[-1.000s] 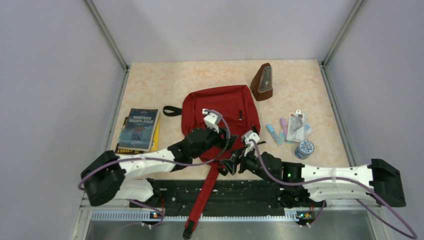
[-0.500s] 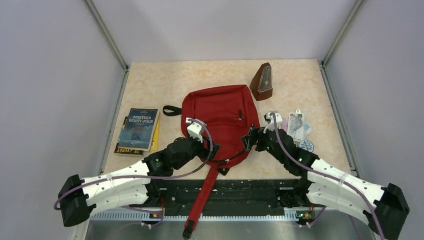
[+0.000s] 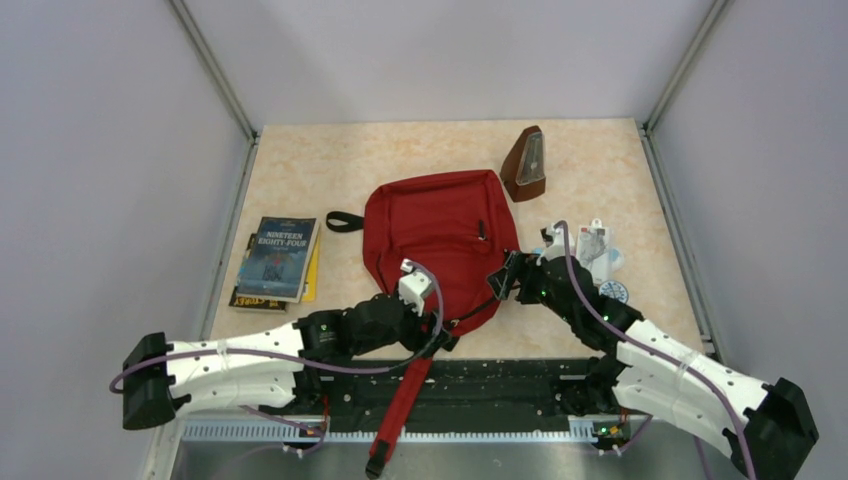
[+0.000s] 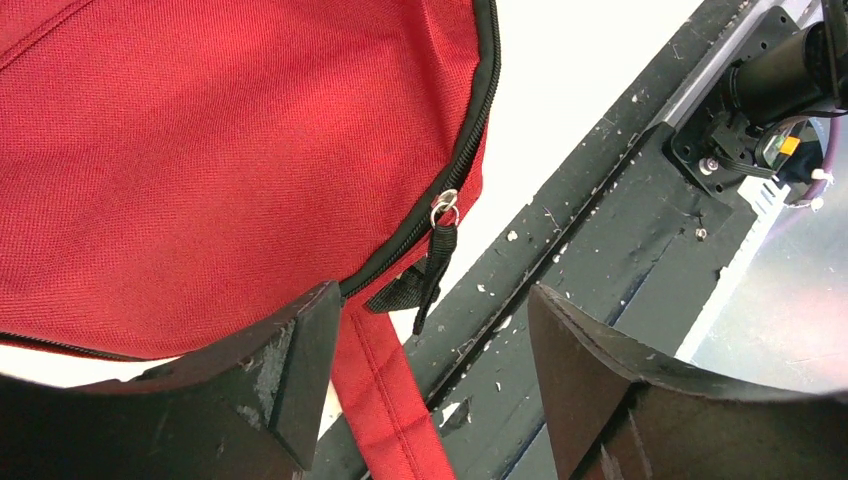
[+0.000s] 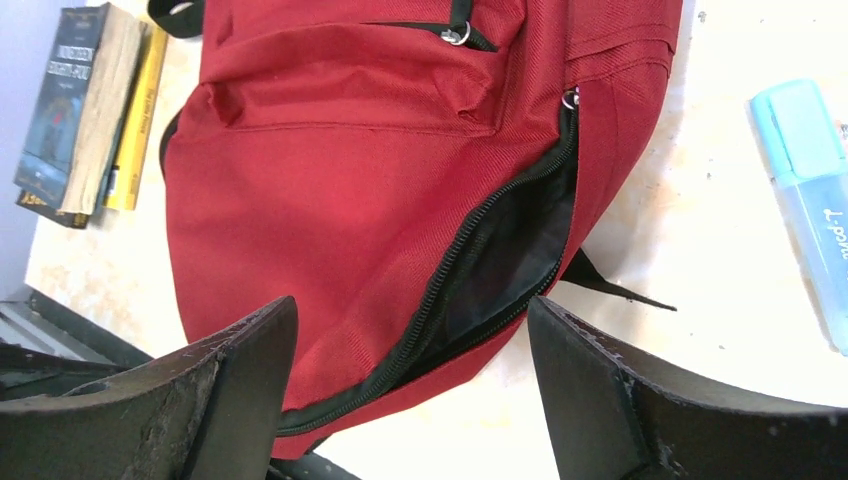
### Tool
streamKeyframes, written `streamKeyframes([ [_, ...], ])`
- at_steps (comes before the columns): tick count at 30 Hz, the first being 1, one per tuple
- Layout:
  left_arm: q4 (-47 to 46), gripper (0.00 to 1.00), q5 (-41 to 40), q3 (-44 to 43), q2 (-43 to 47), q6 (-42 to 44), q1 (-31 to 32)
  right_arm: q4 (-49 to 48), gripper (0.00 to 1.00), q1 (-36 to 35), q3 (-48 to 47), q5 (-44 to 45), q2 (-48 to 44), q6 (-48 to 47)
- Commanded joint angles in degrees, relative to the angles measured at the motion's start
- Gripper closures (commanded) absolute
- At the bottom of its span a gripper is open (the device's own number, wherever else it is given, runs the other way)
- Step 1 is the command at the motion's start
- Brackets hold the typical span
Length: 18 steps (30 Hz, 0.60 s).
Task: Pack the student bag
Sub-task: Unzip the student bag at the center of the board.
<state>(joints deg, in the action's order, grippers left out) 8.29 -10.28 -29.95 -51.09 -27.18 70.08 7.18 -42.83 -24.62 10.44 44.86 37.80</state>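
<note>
Student bag lies flat near the middle of the table, front side up. Its long red strap trails off the near edge across the black rail.

We see the main zipper partly undone along the bag's right side, with dark lining showing in the gap.

The left gripper hovers over the bag's near edge, jaws spread wide and gripping nothing. The zipper pull lies below, in line with the space between the fingers.

The right gripper hangs at the bag's right side above the unzipped gap, jaws also wide apart and empty.

A stack of books sits left of the bag, apart from it. A brown metronome stands near the bag's far right corner, and a blue highlighter lies near its right side.
</note>
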Motion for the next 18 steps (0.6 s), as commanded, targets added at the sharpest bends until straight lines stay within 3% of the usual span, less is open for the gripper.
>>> streamKeyframes([
  [1, -0.2, 0.27, 0.0, -2.0, -1.1, -1.3, 0.5, 0.2, 0.18, 0.4, 0.2, 0.3, -2.2, 1.5],
  [18, -4.0, 0.55, -1.3, -0.1, -4.0, -3.1, 2.2, -2.4, 0.22, 0.4, 0.6, -2.1, -1.9, 2.6],
])
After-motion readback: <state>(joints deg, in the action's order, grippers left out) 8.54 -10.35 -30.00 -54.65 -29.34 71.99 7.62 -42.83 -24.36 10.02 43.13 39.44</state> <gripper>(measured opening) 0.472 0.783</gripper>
